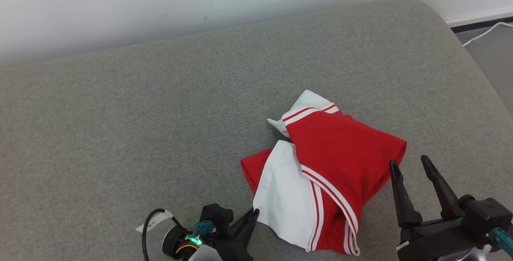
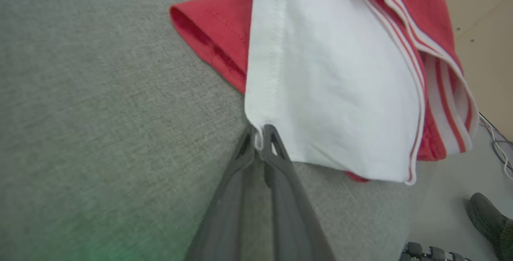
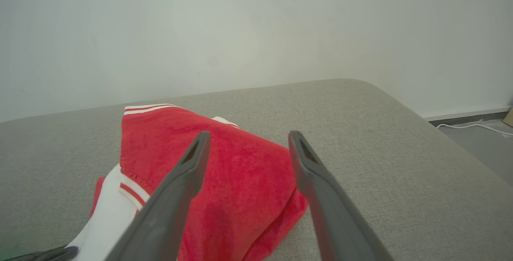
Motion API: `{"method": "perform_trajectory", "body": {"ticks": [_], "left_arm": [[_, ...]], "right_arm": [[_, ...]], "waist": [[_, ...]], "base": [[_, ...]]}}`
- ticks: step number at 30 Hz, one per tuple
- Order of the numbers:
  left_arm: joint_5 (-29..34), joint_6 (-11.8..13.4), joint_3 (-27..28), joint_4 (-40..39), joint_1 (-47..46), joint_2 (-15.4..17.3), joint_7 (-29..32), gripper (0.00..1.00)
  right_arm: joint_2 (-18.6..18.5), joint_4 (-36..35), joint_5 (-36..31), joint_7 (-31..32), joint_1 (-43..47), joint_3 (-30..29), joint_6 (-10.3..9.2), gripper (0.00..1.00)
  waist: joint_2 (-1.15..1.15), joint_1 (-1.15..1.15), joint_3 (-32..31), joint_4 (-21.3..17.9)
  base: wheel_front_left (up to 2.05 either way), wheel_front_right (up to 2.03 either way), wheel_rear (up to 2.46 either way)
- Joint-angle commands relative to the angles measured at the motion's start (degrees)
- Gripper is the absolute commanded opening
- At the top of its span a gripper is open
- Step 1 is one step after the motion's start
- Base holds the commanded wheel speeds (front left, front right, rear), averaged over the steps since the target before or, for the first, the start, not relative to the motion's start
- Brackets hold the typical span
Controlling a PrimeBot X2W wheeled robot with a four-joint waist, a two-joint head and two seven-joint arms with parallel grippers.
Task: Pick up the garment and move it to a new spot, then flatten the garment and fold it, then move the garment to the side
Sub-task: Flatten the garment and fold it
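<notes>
Two grippers of mine are at the garment, which lies crumpled on the grey cushion near its front edge, right of the middle. My left gripper is closed on the corner of a white panel, the cloth pinched between its fingertips. My right gripper stands wide open, empty, just beside the garment's red fold, toward the cushion's right edge.

Bright, soft, even light, shadows faint; the left gripper blurs toward the lens, green glow at 7 o'clock
</notes>
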Motion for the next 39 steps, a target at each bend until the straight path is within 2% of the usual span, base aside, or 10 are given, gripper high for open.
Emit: {"method": "perform_trajectory", "body": {"ticks": [1,5,9,13,18,23,29,34,39], "left_arm": [[-0.1,0.4,-0.5,0.2,-0.5,0.0,-0.4,0.00],[1.1,1.5,-0.4,-1.2,-1.5,0.4,-1.8,0.00],[3.2,4.0,1.0,-5.9,-3.2,2.9,-3.1,0.00],[5.4,7.3,3.6,-13.7,-5.2,7.4,-2.6,0.00],[8.3,11.3,8.1,-25.7,-7.5,15.1,0.6,0.00],[10.8,13.5,12.3,-35.0,-10.4,21.8,5.4,0.00],[11.2,16.3,18.2,-39.8,-12.2,27.4,8.7,0.00],[8.3,18.7,22.3,-38.7,-6.9,29.5,10.5,0.00],[2.1,20.1,25.7,-32.7,2.0,27.8,7.8,0.00]], "right_arm": [[0.2,0.1,0.4,-0.3,-0.4,-0.2,0.03,1.00],[0.5,0.1,0.2,-0.4,-0.1,-0.7,0.03,1.00],[1.0,0.0,0.0,-0.6,0.5,-1.4,0.03,1.00],[1.5,0.0,-0.2,-0.8,0.8,-2.0,0.03,1.00],[2.3,0.2,-0.2,-1.3,1.0,-2.5,0.03,1.00],[3.0,0.6,0.0,-1.8,0.8,-2.3,0.03,1.00],[3.5,1.3,0.5,-2.6,0.3,-2.1,0.03,1.00],[3.7,2.1,0.7,-3.1,0.1,-1.9,0.03,1.00],[3.5,3.1,1.2,-3.2,-0.4,-1.3,0.03,1.00]], "waist": [[-0.01,-0.01,-0.1,0.3],[-0.01,-0.01,-0.4,1.0],[-0.01,-0.01,-1.0,2.2],[-0.01,-0.01,-1.8,3.4],[-0.01,-0.01,-2.9,4.4],[-0.01,-0.01,-3.5,5.1],[-0.01,-0.01,-3.4,5.4],[-0.01,-0.01,-2.9,5.5],[-0.01,-0.01,-2.2,5.8]], "base": [[0.00,0.00,0.00],[0.00,0.00,0.00],[0.00,0.00,0.00],[0.00,0.00,0.00],[0.00,0.00,0.00],[0.00,0.00,0.00],[0.00,0.00,0.00],[0.00,0.00,0.00],[0.00,0.00,0.00]]}}
